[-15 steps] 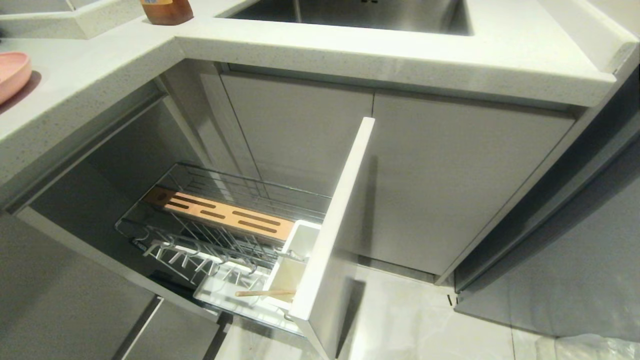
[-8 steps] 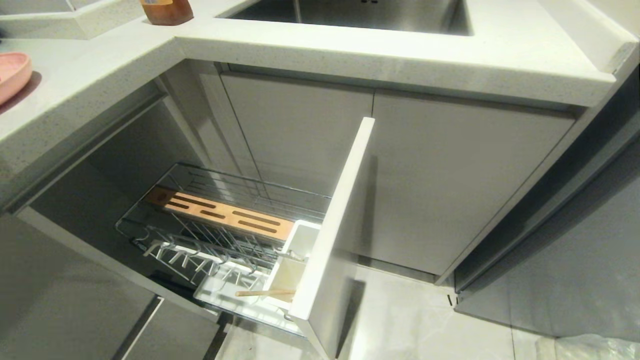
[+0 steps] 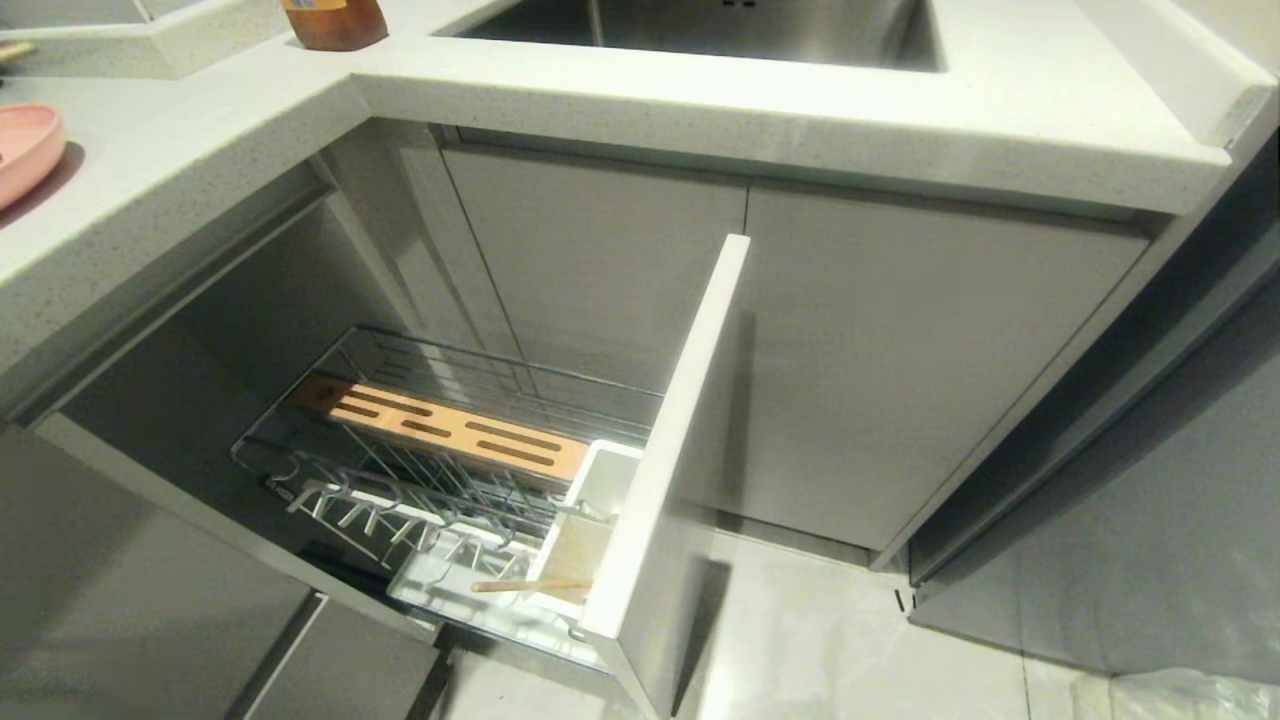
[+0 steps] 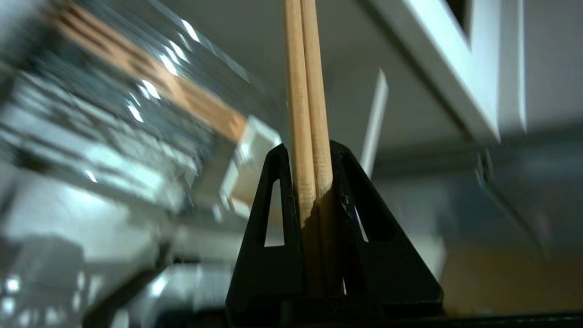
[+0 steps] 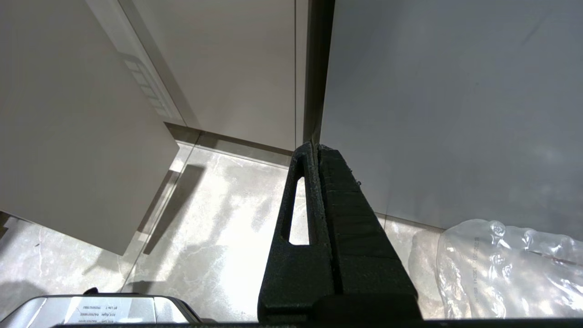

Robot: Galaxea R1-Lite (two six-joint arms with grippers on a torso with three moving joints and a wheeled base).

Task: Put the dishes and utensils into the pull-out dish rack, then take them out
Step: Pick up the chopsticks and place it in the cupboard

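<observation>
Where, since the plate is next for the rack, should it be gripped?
The plate lies flat on the counter, so nothing slides under it; probably pinch its raised rim from above, the gripper straddling the rim on the visible side.

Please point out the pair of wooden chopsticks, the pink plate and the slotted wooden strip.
Pair of light wooden chopsticks (image 4: 306,114), left wrist view, mid shafts.
Round pink plate (image 3: 22,150), head view, rim.
Slotted light-wood strip (image 3: 440,428), head view, top face.
</observation>
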